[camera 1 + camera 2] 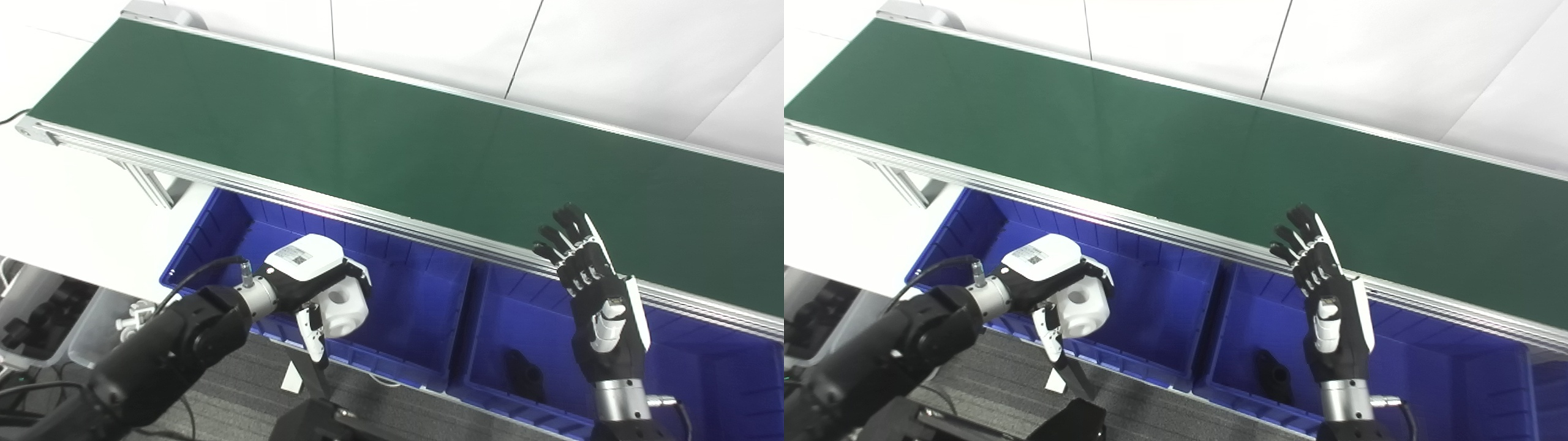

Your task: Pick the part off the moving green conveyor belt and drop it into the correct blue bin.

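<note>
The conveyor belt (392,141) is plain dark green with silver rails. Both bins, the left bin (422,306) and the right bin (704,373), are bright blue. The part (346,303) is white; a black part (523,370) lies at four o'clock. The right robot hand (603,306) is black with white trim.

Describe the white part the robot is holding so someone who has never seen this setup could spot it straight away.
Start at the long green conveyor belt, then look just below its near rail to the two blue bins; take the left blue bin. Over its near wall the left hand holds the white part, a chunky pale block with a round hole in one face. Another part, lying in the right blue bin, is black.
</note>
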Robot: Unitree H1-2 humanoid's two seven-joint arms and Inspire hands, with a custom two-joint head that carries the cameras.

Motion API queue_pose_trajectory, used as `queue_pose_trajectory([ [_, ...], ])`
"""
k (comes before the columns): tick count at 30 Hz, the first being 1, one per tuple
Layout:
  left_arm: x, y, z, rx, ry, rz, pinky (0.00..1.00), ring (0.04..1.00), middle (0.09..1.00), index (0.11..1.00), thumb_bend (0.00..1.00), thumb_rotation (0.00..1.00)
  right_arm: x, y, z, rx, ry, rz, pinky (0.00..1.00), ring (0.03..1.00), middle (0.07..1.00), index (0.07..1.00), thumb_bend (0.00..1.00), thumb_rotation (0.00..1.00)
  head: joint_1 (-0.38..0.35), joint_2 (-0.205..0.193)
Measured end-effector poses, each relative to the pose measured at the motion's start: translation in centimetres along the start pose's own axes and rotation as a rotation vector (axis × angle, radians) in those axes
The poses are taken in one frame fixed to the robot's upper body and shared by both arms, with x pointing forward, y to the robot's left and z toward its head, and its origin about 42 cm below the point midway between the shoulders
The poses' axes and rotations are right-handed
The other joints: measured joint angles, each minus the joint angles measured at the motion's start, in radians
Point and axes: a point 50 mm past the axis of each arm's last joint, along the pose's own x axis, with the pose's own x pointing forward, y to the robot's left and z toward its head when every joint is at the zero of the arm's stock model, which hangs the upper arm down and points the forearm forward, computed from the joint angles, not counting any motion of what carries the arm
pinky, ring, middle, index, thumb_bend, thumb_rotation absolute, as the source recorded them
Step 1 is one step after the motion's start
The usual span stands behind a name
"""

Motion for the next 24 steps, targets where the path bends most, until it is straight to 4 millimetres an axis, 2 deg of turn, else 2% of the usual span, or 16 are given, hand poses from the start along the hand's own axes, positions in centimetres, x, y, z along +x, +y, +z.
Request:
queue_pose_trajectory([
  [3, 0.8, -1.1, 0.2, 0.014, 0.024, 0.066, 0.35, 0.405, 0.5, 0.515, 0.5, 0.0, -0.1, 0.2, 0.2, 0.002, -0.002, 0.004, 0.83, 0.892, 0.94, 0.955, 1.0, 1.0, -0.006, 0.002],
  [13, 3.6, -1.2, -0.7, 0.006, 0.077, 0.147, 0.34, 0.411, 0.51, 0.507, 0.5, 0.0, -0.5, 0.2, 0.3, 0.001, 0.011, 0.004, 0.82, 0.891, 0.941, 0.955, 1.0, 1.0, -0.026, -0.002],
  [21, 5.5, 0.3, -0.5, 0.044, 0.068, 0.193, 0.3, 0.4, 0.503, 0.511, 0.5, 0.0, -0.5, 0.2, 0.3, 0.002, 0.012, 0.004, 0.83, 0.899, 0.946, 0.953, 1.0, 0.99, -0.031, -0.006],
  [24, 5.7, 0.2, -0.5, 0.045, 0.071, 0.188, 0.3, 0.404, 0.508, 0.507, 0.5, 0.0, -0.6, 0.2, 0.3, 0.001, 0.013, 0.005, 0.83, 0.901, 0.948, 0.952, 1.0, 0.99, -0.031, -0.006],
])
